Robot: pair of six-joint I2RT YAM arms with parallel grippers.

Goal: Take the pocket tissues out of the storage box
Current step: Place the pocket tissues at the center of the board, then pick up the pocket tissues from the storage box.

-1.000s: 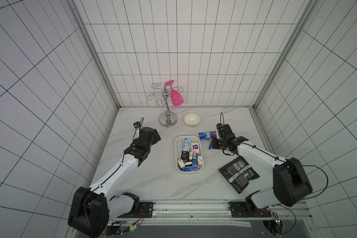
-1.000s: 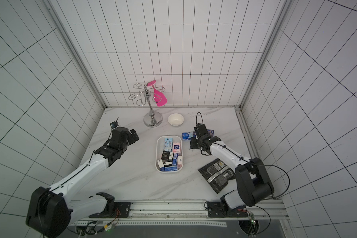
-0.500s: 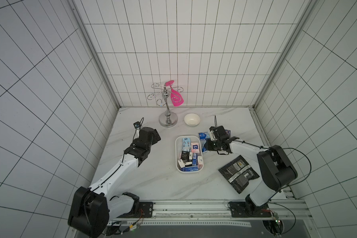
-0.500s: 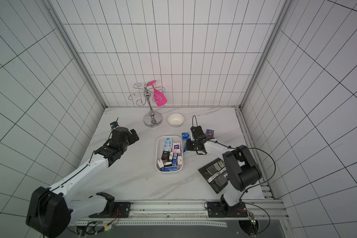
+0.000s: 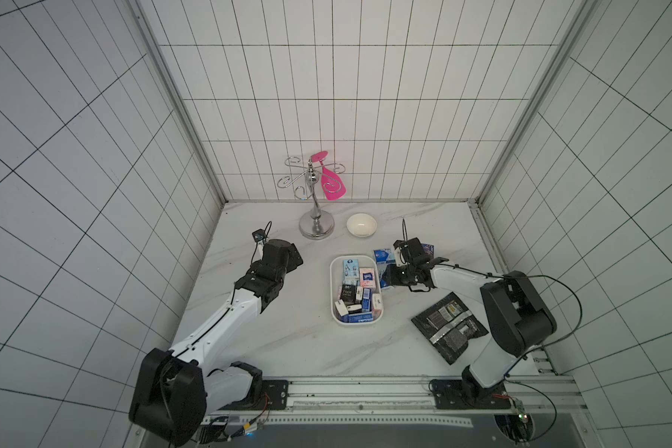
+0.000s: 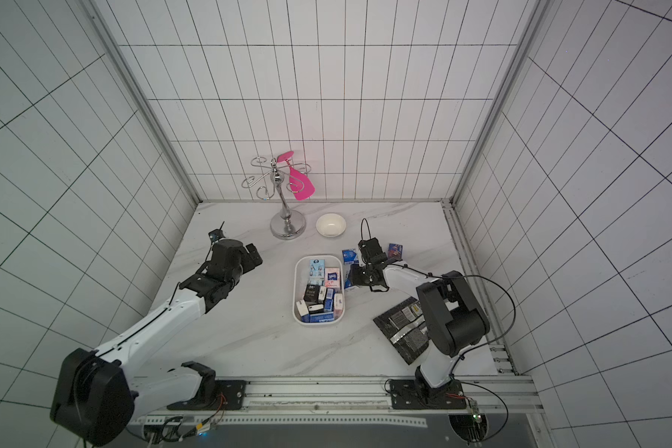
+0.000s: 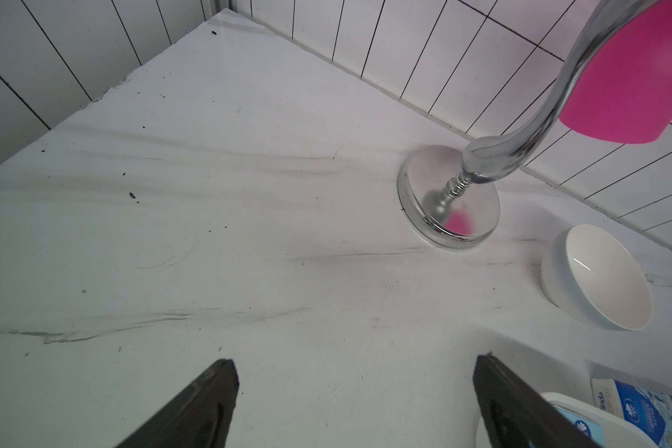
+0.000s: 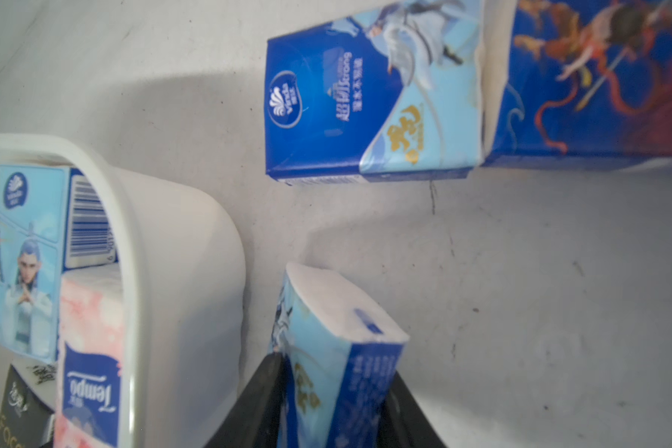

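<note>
right gripper (image 8: 336, 368) just shifted light-blue tissue packet (image 8: 342, 329) beside storage box (image 8: 195, 252): one more out. Pinching or released, can't tell.

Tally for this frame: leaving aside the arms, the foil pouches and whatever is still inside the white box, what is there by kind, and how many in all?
storage box: 1
pocket tissues outside it: 3 (2 lying flat, 1 between the jaws of the right tool)
white bowl: 1
metal stand: 1
pink utensil hanging on the stand: 1
Total: 7
</note>
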